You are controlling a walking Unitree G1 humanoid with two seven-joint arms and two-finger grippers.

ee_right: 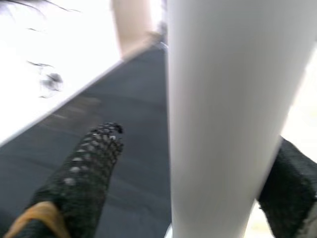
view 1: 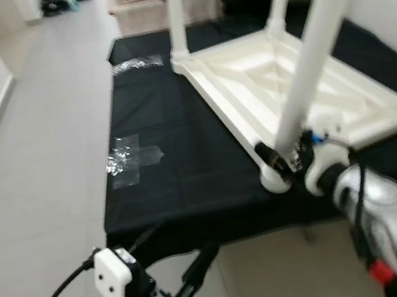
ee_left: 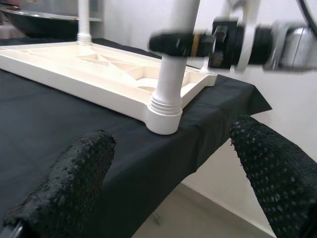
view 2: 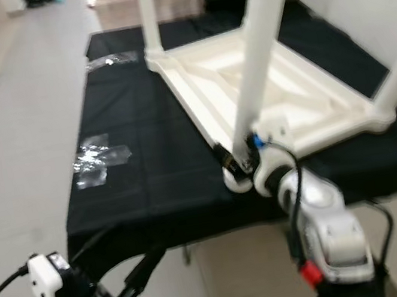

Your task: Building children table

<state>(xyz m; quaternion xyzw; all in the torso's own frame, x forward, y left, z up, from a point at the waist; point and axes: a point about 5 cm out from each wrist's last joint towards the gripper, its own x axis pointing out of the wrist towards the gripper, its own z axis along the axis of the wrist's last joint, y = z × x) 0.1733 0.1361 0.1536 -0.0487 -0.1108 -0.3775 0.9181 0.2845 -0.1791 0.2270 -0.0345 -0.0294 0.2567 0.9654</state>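
The upturned tabletop (view 1: 279,82) lies on the black-draped table (view 1: 180,174), corners accessible. The right end effector (view 1: 285,158) is open around the near leg (view 1: 306,62) low, probably to seat it; the left end effector (view 1: 193,275) hangs spread below.

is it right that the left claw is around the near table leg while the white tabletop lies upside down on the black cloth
Not quite: it is the right claw around the near table leg, as the left eye view shows. The left claw hangs low in front of the black cloth. The white tabletop does lie upside down on it.
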